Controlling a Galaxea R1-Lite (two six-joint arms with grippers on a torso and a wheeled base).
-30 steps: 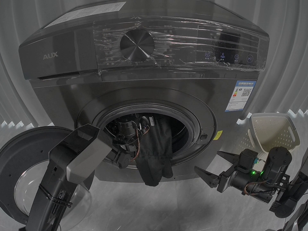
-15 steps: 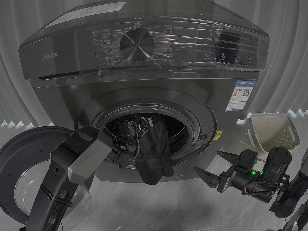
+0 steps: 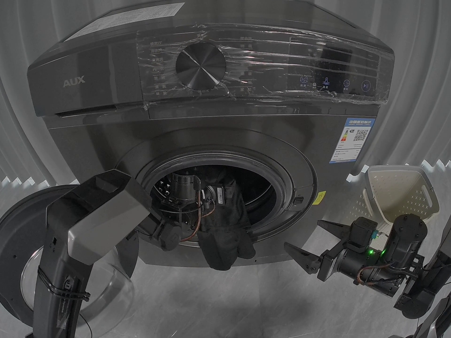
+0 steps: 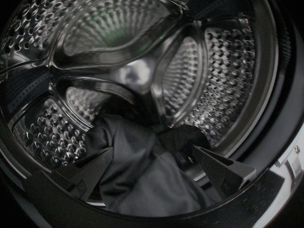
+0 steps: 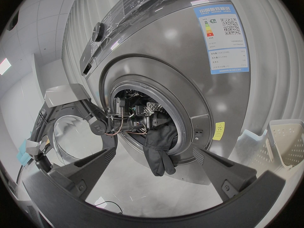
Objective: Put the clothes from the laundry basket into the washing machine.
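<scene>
**Dark garment draped over the drum lip, both grippers spread**

Head view: The washing machine (image 3: 211, 118) has its round door (image 3: 28, 240) swung open at about 8 o'clock of the drum mouth. The left arm (image 3: 89, 221) enters the mouth from that same side, with its wrist inside the ring. A dark garment (image 3: 225, 231) lies over the lip at 6 o'clock, partly inside and with its end hanging down the front panel. The right gripper (image 3: 304, 235) hangs outside the machine at about 4 o'clock of the mouth, fingers wide apart and holding nothing. The laundry basket (image 3: 399, 198) sits tilted at 3 o'clock, past the machine's corner, its inside facing the camera.

Left wrist view: The left gripper (image 4: 152, 149) is inside the perforated steel drum (image 4: 221, 64). Its fingers stand wide apart, and the dark garment (image 4: 136, 174) lies bunched in the gap between them.

Right wrist view: The right gripper (image 5: 152, 152) faces the washing machine (image 5: 177, 64) front with its fingers apart and empty. The dark garment (image 5: 160, 146) hangs from the lip at 6 o'clock of the mouth. The left arm (image 5: 126, 122) crosses into the mouth from the side of the door (image 5: 72, 133). The laundry basket (image 5: 288, 143) stands beside the machine's front corner.
</scene>
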